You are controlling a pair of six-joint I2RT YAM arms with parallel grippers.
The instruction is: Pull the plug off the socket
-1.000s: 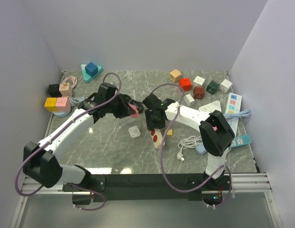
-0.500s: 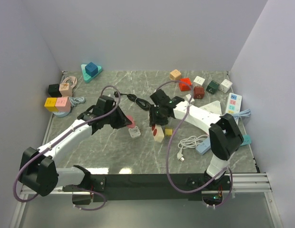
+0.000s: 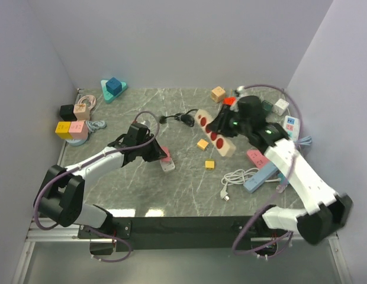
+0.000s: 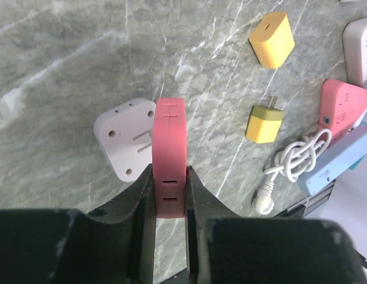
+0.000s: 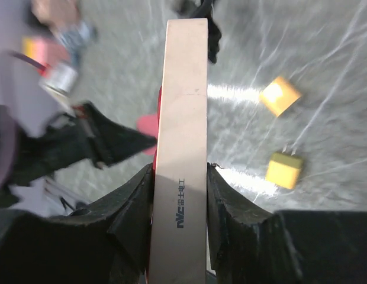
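My left gripper [image 3: 161,155] is shut on a pink plug [image 3: 164,152], low over the table beside a white adapter [image 3: 167,164]. In the left wrist view the pink plug [image 4: 170,151] sits squeezed between my gripper's [image 4: 170,173] jaws, its slots facing me. My right gripper [image 3: 228,126] is shut on a beige power strip with red sockets [image 3: 214,131], held well to the right of the plug and apart from it. Its black cord [image 3: 179,117] trails to the left. In the right wrist view the strip [image 5: 183,118] fills my gripper [image 5: 180,174].
Two yellow cubes [image 3: 202,144] [image 3: 210,164] lie between the arms. A white cable [image 3: 234,177], a blue strip [image 3: 260,177] and a pink strip [image 3: 256,157] lie at the right. Coloured adapters [image 3: 247,100] line the back right. Blocks [image 3: 71,127] sit at the left.
My right gripper has carried the beige strip up and to the right, away from the pink plug. My left gripper has drawn the plug nearer and down beside the white adapter.
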